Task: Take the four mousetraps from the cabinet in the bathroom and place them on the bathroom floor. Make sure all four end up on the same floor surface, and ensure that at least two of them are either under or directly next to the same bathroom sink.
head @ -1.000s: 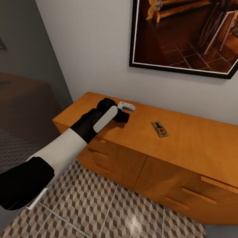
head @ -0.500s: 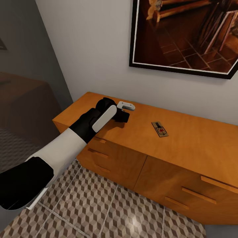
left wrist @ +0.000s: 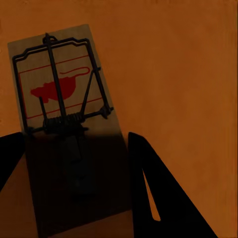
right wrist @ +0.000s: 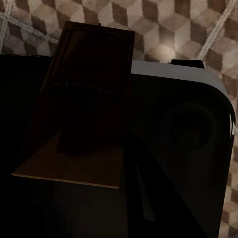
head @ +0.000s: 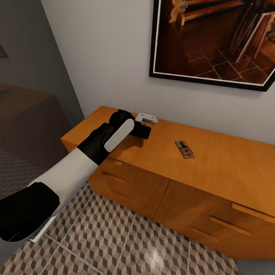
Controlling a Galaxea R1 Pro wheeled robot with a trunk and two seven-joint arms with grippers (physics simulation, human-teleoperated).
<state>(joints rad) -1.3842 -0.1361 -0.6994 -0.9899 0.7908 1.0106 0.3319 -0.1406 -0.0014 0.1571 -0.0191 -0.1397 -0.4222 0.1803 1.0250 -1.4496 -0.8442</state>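
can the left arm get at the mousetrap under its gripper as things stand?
Yes, it already holds it. In the left wrist view the mousetrap is held above the cabinet top, between the fingers of the left gripper. A second mousetrap lies apart.

No legible text, label, brand or number appears; the only marking is a red mouse silhouette printed on the mousetrap point(left wrist: 59, 119) board.

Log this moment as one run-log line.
left gripper: holding mousetrap above cabinet | right gripper: holding second mousetrap | third mousetrap: on cabinet
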